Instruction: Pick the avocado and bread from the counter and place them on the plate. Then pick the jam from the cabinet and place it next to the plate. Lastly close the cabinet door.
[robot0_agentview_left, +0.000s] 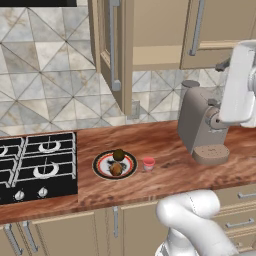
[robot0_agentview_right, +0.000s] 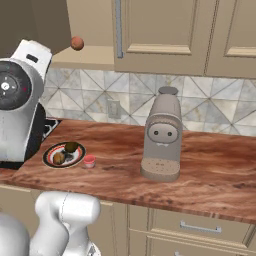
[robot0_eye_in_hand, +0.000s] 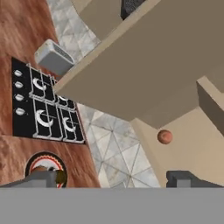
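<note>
The end effector (robot0_eye_in_hand: 113, 179) stands fully open, holding and touching nothing. The avocado (robot0_agentview_left: 118, 154) and bread (robot0_agentview_left: 116, 169) lie on the plate (robot0_agentview_left: 102, 161). The jam (robot0_agentview_left: 148, 163) stands on the worktop (robot0_agentview_left: 165, 175) just beside the plate. The cabinet door (robot0_agentview_left: 112, 50) stands open.

A grey-brown coffee machine (robot0_agentview_left: 202, 125) stands upright on the wood worktop, well to the right of a black gas hob (robot0_agentview_left: 37, 165) whose white burner rings and front knobs show clearly (four knobs in a row along its edge in the hand view). Behind both runs a tiled backsplash (robot0_agentview_left: 45, 85) of pale marbled triangles, with a small light wall socket (robot0_agentview_right: 114, 108) set into it to the left of the machine. A silver toaster (robot0_eye_in_hand: 54, 57) sits beyond the hob's far end, and tan drawer fronts (robot0_agentview_right: 200, 227) with short silver handles lie below the worktop.
</note>
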